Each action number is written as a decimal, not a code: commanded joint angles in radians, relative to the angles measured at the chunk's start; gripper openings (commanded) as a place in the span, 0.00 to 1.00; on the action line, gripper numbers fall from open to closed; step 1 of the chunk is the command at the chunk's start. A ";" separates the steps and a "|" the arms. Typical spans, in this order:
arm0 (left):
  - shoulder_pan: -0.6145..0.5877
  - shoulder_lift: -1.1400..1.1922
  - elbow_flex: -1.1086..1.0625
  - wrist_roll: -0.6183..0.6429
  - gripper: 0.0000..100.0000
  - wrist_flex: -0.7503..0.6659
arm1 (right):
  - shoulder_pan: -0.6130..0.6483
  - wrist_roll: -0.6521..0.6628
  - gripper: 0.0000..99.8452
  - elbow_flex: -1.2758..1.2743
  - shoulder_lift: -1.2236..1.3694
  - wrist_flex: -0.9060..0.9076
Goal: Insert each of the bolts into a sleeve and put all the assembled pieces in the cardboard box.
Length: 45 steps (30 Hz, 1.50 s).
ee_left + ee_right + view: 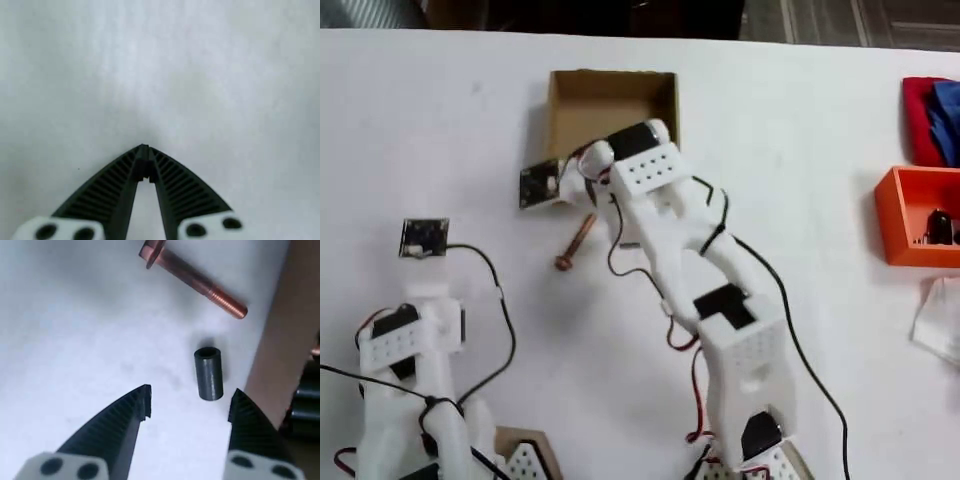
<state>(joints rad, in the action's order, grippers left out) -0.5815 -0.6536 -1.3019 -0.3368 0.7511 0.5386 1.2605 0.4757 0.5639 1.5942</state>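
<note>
Though partly done, judging by pieces (pixel 305 405) in the box (pixel 605 100), leaves one bolt (pixel 192 282) and sleeve (pixel 208 373) unjoined on the desk (pixel 440 130). Wide-open right hand (pixel 191 392); closed, empty left hand (pixel 144 152).

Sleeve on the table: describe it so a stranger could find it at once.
Start at the cardboard box. Just outside its wall, by the open right tool, sits the sleeve. Unlike the long copper bolt nearby, it is short, black and hollow.
</note>
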 commanded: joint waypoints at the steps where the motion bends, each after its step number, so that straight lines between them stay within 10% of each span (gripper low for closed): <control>1: 0.009 -0.021 0.002 -0.006 0.02 -0.015 | 0.004 0.066 0.24 0.008 0.045 -0.064; 36: 0.009 -0.021 0.002 -0.006 0.02 -0.015 | -0.025 0.066 0.08 0.009 0.245 -0.147; 45: 0.009 -0.021 0.002 -0.006 0.02 -0.015 | 0.012 -0.325 0.02 0.049 0.088 0.025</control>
<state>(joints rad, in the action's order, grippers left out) -0.5815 -0.6536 -1.3019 -0.3368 0.7511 0.5186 1.0595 0.5155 0.7664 1.5666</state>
